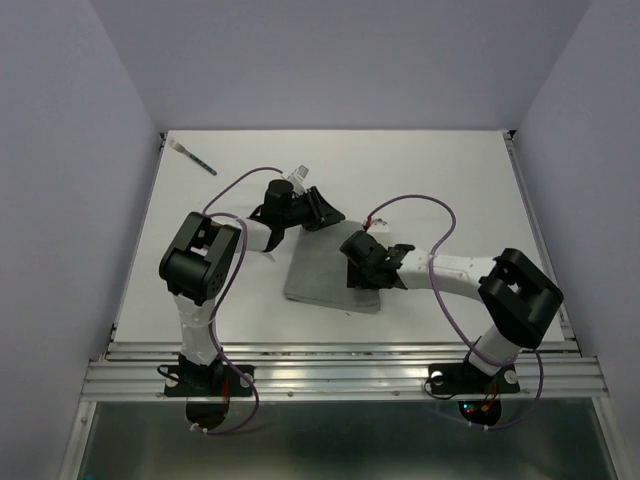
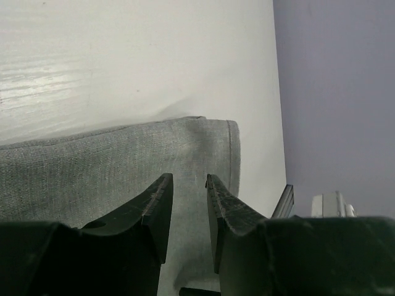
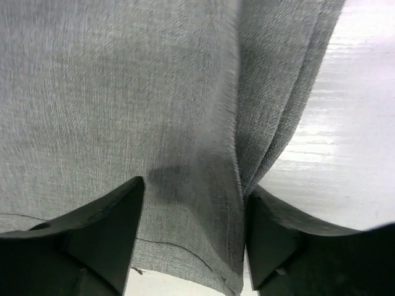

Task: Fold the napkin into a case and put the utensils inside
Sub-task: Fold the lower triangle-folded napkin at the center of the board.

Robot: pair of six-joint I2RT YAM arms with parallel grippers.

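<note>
The grey napkin (image 1: 322, 275) lies folded in layers in the middle of the table. My left gripper (image 1: 322, 208) is at its far corner. In the left wrist view the jaws (image 2: 188, 179) stand a narrow gap apart over the cloth (image 2: 92, 166), with nothing between them. My right gripper (image 1: 365, 268) is low over the napkin's right edge. In the right wrist view its jaws (image 3: 194, 185) are wide apart and straddle the layered cloth edge (image 3: 271, 105). One teal-handled utensil (image 1: 193, 158) lies at the far left of the table. I cannot make out the second utensil.
A small white object (image 1: 297, 176) shows just beyond my left wrist; I cannot tell what it is. White walls close in the table on the left, right and back. A metal rail (image 1: 340, 375) runs along the near edge.
</note>
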